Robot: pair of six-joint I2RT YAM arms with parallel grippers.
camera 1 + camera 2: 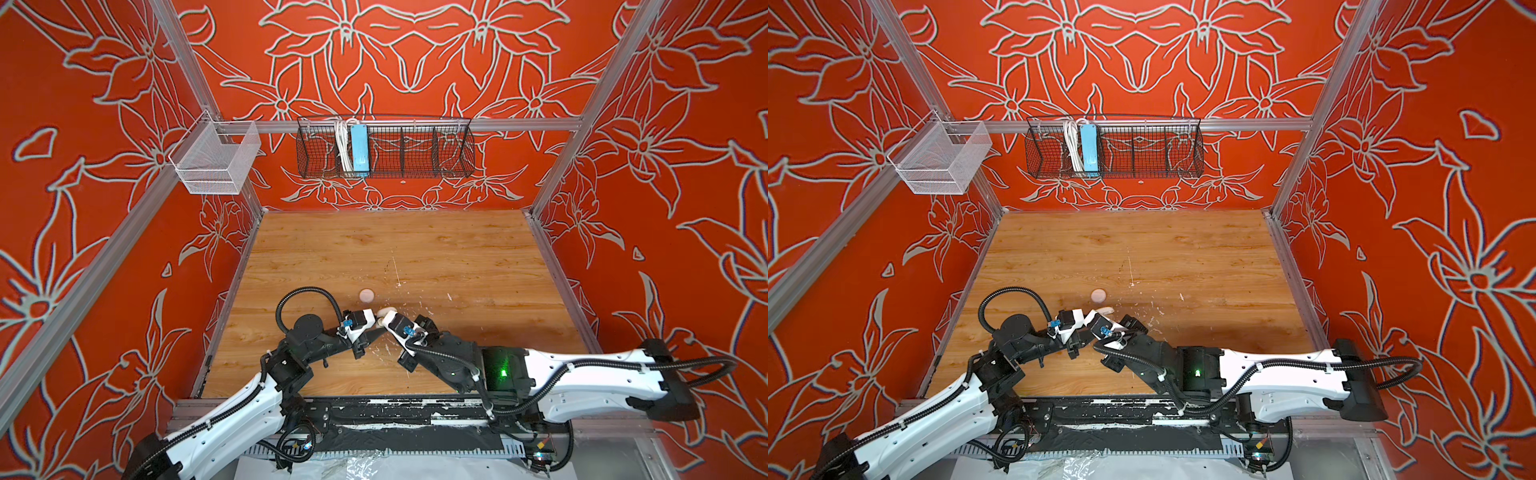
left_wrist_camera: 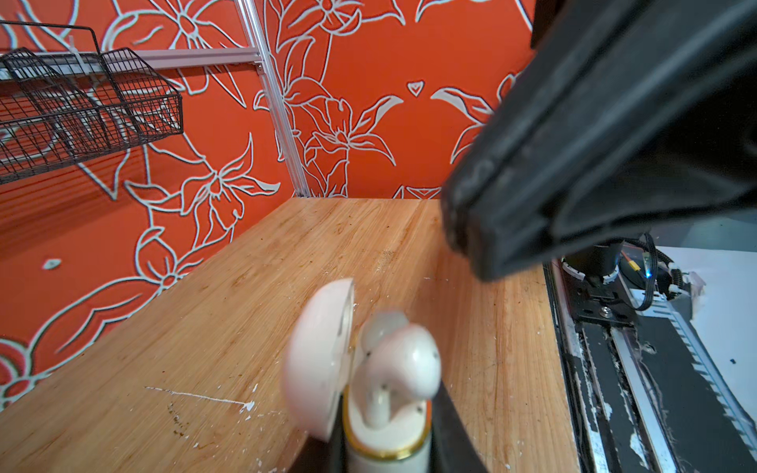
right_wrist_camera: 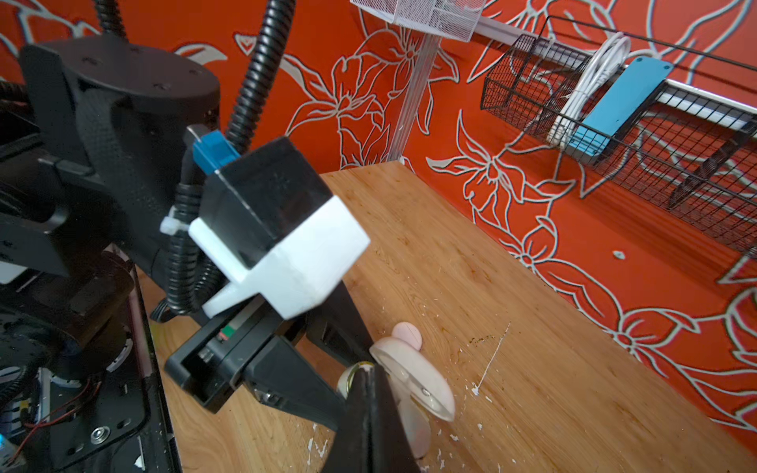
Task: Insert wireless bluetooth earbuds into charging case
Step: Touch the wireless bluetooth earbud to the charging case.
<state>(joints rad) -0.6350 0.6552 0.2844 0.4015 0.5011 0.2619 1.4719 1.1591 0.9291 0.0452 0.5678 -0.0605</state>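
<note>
My left gripper (image 2: 389, 436) is shut on the white charging case (image 2: 387, 444), which has a gold rim and stands upright well above the table. Its lid (image 2: 319, 360) hangs open to one side. Two white earbuds (image 2: 403, 362) sit in the case with their heads up, and the nearer one's stem shows above its socket. My right gripper (image 3: 370, 374) is shut with nothing seen between its fingers, its tip at the case's rim beside the lid (image 3: 413, 385). In both top views the two grippers meet at the near middle of the table, left (image 1: 371, 325) and right (image 1: 381, 316).
A small round pink case (image 1: 366, 295) lies on the wooden table just beyond the grippers. White paint flecks (image 1: 449, 296) dot the wood. A black wire basket (image 1: 384, 151) with a blue power strip and a white mesh basket (image 1: 216, 160) hang on the walls. A black rail (image 1: 374, 409) runs along the front edge.
</note>
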